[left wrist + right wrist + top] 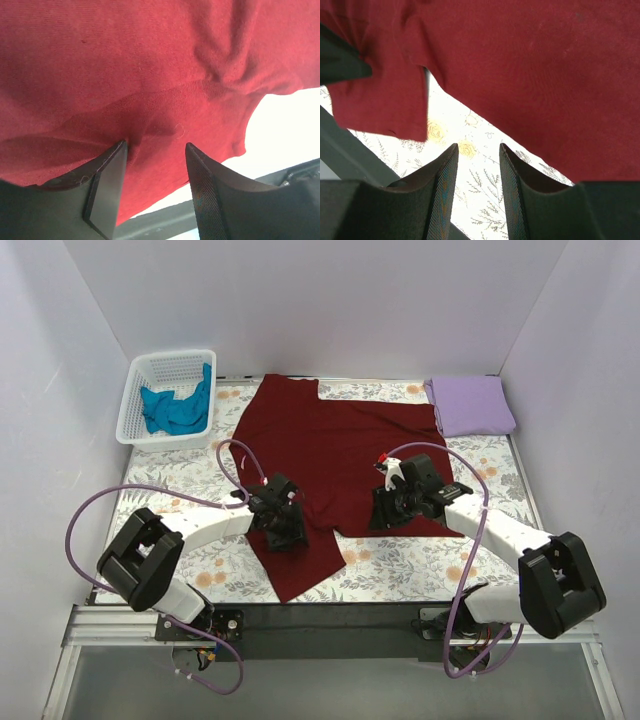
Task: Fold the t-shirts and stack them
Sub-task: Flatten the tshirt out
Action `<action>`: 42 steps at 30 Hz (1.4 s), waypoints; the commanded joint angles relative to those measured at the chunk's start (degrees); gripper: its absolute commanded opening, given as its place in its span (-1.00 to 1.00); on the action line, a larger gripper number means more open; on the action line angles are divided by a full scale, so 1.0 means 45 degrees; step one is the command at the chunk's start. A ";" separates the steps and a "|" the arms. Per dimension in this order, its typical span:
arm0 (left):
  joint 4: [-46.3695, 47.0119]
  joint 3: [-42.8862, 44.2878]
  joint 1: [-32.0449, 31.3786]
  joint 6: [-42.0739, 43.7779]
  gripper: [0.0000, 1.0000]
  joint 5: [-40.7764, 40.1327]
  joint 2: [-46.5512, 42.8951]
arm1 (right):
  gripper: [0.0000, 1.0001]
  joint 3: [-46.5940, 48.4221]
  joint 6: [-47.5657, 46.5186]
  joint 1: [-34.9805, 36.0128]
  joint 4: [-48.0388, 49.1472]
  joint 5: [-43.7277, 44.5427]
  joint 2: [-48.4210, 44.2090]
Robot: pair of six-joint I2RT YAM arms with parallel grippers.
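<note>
The dark maroon t-shirt lies spread on the floral cloth at mid-table, one sleeve trailing toward the near edge. My left gripper is low over that near-left part. In the left wrist view it is open, with maroon fabric between and beyond the fingers. My right gripper is at the shirt's near edge. In the right wrist view it is open and empty over bare floral cloth, the maroon hem just beyond. The lavender t-shirt lies folded at back right. The teal t-shirt sits crumpled in the basket.
The white lattice basket stands at the back left. The floral cloth covers the table. White walls close in the back and both sides. A dark rail runs along the near edge between the arm bases.
</note>
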 commanded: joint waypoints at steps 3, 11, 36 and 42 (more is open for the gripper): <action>-0.0454 0.0327 -0.0362 -0.0686 -0.01 0.0333 -0.0057 | -0.10 0.0046 0.0026 -0.0036 -0.0186 0.0204 -0.0540; -0.2561 0.1050 -0.0168 -0.1408 0.08 -0.3470 -0.2514 | -0.10 0.0066 -0.0013 -0.0017 -0.0459 0.0166 -0.0969; 0.0464 0.1811 0.5381 0.2321 -0.96 -0.5345 0.1389 | -0.10 -0.1086 -0.0013 -0.0017 -0.0615 0.0087 -0.2180; -0.3422 0.3608 0.4306 0.1951 -0.64 -0.9351 0.0821 | -0.10 -0.1047 -0.0072 -0.0017 -0.0596 0.0107 -0.1830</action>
